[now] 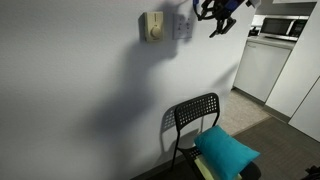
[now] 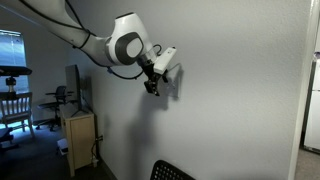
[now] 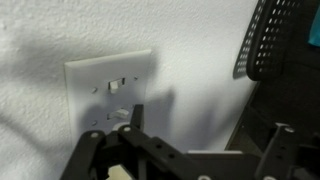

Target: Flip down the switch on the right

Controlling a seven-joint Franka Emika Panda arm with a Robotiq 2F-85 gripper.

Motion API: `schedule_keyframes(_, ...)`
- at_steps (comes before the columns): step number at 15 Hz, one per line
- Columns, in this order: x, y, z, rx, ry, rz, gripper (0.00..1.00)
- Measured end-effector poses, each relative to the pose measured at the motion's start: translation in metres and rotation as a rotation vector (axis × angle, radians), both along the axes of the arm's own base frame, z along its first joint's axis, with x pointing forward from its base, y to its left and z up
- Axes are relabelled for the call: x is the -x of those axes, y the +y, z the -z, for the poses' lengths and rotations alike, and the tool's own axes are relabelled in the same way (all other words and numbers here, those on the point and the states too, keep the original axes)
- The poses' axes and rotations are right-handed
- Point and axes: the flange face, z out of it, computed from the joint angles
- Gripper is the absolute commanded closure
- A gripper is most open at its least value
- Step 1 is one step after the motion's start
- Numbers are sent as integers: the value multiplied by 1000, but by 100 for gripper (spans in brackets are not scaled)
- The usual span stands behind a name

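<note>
While the gripper (image 3: 205,135) hangs spread wide with nothing between its fingers, one fingertip (image 3: 135,114) overlaps the lower part of the switch (image 3: 108,92) in the wrist view; whether they touch cannot be told. The white plate sits on the wall (image 3: 200,50) at 10 o'clock from the gripper. In an exterior view the beige box (image 1: 152,27) lies just beside the switch at 9 o'clock. A black chair (image 1: 195,118) carrying a teal cushion (image 1: 228,150) stands at 6 o'clock, well below.

Dim, soft-focus frames; arm shadows darken the pale wall (image 1: 90,90).
</note>
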Motion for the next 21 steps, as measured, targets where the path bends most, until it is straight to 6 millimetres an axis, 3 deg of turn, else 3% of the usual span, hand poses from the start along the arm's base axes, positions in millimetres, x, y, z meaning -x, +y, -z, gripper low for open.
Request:
schedule_keyframes(7,-26,10,19,-20,-89,-8,0)
schedule_keyframes(12,-36,11,14,-28,-127,-7,0)
schedule_keyframes(21,-43,4,32,-57,47,72,0)
